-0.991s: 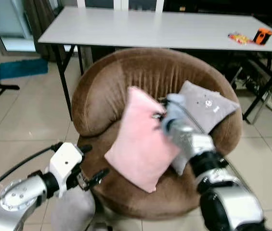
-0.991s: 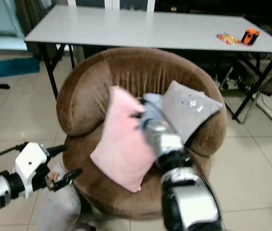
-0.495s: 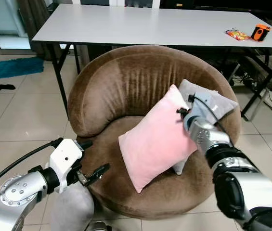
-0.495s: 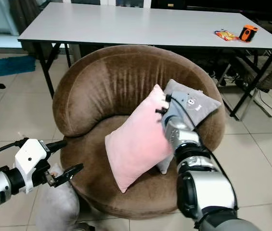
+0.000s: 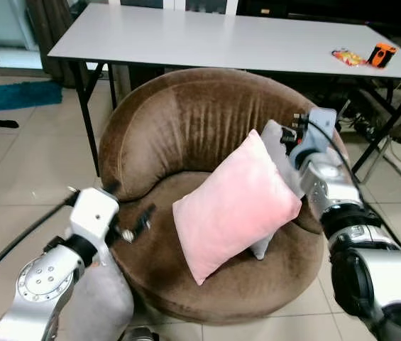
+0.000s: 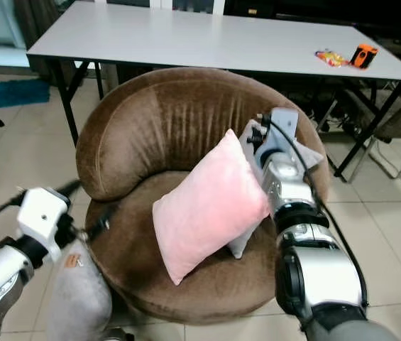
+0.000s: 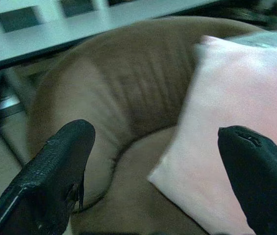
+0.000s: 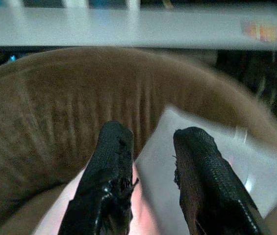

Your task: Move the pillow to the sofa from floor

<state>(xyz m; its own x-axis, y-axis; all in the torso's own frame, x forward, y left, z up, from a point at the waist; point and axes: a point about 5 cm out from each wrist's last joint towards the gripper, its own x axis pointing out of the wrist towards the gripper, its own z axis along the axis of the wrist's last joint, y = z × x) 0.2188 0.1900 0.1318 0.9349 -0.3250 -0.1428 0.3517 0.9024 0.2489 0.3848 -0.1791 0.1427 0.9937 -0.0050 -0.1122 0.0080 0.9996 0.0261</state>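
The pink pillow (image 5: pixel 234 204) lies tilted on the seat of the round brown sofa chair (image 5: pixel 157 128), leaning against a grey pillow (image 5: pixel 277 142) behind it. My right gripper (image 8: pixel 154 134) hovers open just above the pink pillow's upper corner and over the grey pillow (image 8: pixel 197 147), with nothing between its fingers (image 8: pixel 111 166). At the sofa's front left edge my left gripper (image 7: pixel 155 132) stands wide open and holds nothing, facing the pink pillow (image 7: pixel 236 112). Below the left arm, a grey cushion (image 5: pixel 101 305) rests on the floor.
A long white table (image 5: pixel 186 39) stands right behind the sofa, with an orange item (image 5: pixel 382 54) and a snack packet (image 5: pixel 348 57) at its right end. Black table legs (image 5: pixel 90 114) flank the sofa. Tiled floor (image 5: pixel 30 170) lies to the left, with a teal mat (image 5: pixel 23 94).
My right gripper has let go of the pink pillow and drawn back up to the right. The pillow has settled on the seat. My left arm has lifted slightly.
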